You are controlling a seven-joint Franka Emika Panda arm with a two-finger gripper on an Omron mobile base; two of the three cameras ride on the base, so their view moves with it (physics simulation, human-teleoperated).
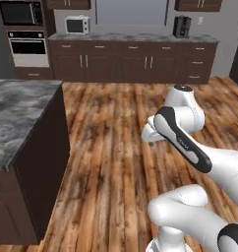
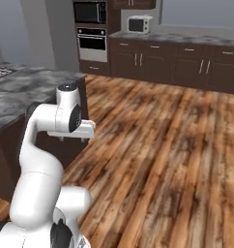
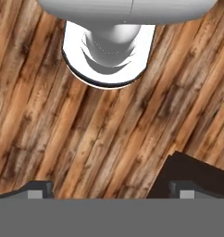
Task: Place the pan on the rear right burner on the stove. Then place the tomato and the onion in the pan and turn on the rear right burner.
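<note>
arm: folded close over the base, hand pointing down at the wood floor (image 1: 111, 147); this reads as a tucked carrying pose, kept compact while the base is away from any work surface.
gripper (image 3: 111, 189): its two fingertips stand wide apart at the lower edge of the hand view, with only floorboards between them; nothing is held.
task things: pan, tomato and onion are not in sight here; a strip of what may be the stove (image 2: 0, 72) shows at the far left edge of the island top in the right base view, too little to be sure.
island (image 1: 20, 115): grey marble top on dark cabinets, on the left and near; its right corner is the closest hard edge to the arm.
far wall: cabinets (image 1: 133, 61) under a long counter, wall oven (image 1: 28, 49) and microwave (image 1: 77, 24) at the left end, well apart from the robot.
open room: broad bare floor ahead and to the right; turning left toward the island calls for care at its corner.
stage: judged as not yet begun, nothing picked or placed.
</note>
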